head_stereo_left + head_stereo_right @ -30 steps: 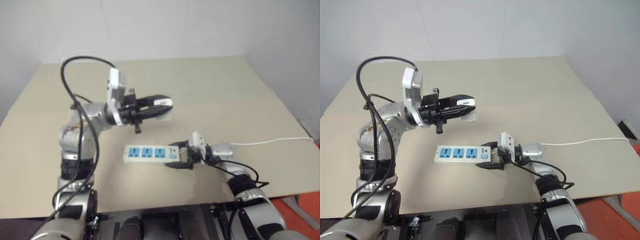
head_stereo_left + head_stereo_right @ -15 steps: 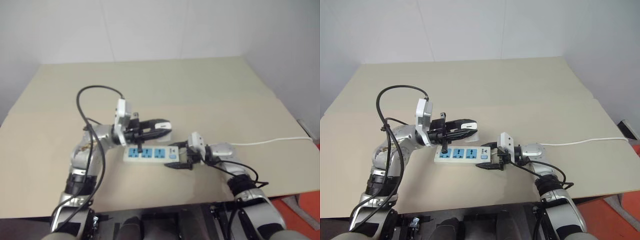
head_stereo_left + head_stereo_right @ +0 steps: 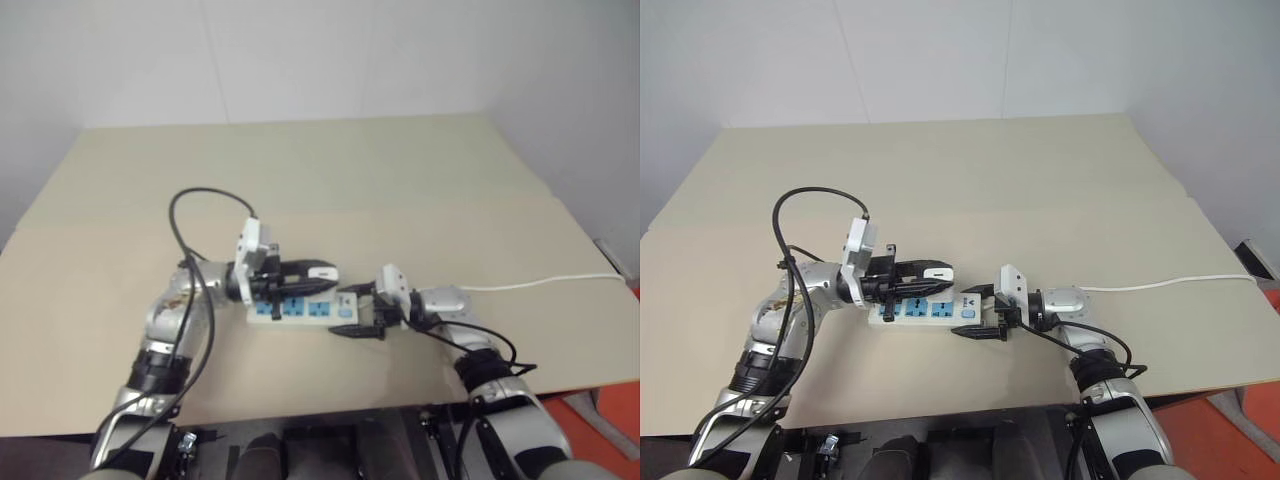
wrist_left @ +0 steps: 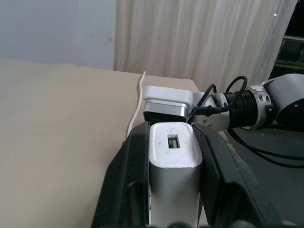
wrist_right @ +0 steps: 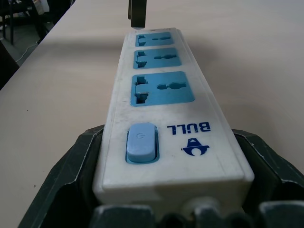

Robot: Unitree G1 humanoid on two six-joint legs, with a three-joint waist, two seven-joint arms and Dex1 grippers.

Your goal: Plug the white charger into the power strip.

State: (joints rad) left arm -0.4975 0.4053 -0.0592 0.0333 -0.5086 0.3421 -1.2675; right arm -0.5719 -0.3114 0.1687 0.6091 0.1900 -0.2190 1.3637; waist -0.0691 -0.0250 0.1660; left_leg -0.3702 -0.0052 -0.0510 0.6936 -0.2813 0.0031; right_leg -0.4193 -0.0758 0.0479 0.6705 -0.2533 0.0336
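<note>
Left hand [image 3: 925, 272] clamps white charger [image 4: 173, 164] (beige table [image 3: 1040, 180], white walls).

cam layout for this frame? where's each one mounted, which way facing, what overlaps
Head stereo pair: on the head, looking forward and down at the table; both arms show.
Left wrist: along the left gripper, shut on the white charger.
Right wrist: along the right gripper, clamping the power strip at its switch end.
Shared: the strip shows in the head views and the right wrist view.
</note>
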